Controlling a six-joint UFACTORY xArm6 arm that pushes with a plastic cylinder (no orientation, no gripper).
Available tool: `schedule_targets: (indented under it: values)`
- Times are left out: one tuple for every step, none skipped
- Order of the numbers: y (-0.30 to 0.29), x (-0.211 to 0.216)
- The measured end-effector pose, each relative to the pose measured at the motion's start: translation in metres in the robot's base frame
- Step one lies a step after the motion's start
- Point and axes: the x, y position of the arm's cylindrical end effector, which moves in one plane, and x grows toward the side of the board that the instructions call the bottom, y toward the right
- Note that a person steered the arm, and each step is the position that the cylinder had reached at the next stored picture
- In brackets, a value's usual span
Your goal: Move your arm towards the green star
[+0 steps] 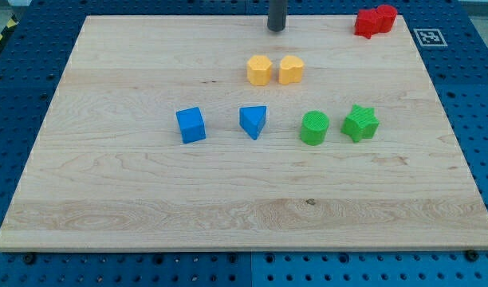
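In the camera view, my tip (277, 29) stands at the top centre of the wooden board (108, 199), holding nothing and touching no block. The green star (361, 123) sits right of centre, well apart from the tip, just beside a green cylinder (314, 127). Two yellow blocks (274, 70) lie below the tip. A blue cube (190, 125) and blue triangular block (253, 121) sit mid-board. Red blocks (375, 20) occupy the upper right corner.
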Motion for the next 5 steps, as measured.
schedule_targets:
  values:
    - [0.0, 0.0]
    - [0.0, 0.0]
    - [0.002, 0.0]
    - [0.017, 0.0]
    - [0.057, 0.003]
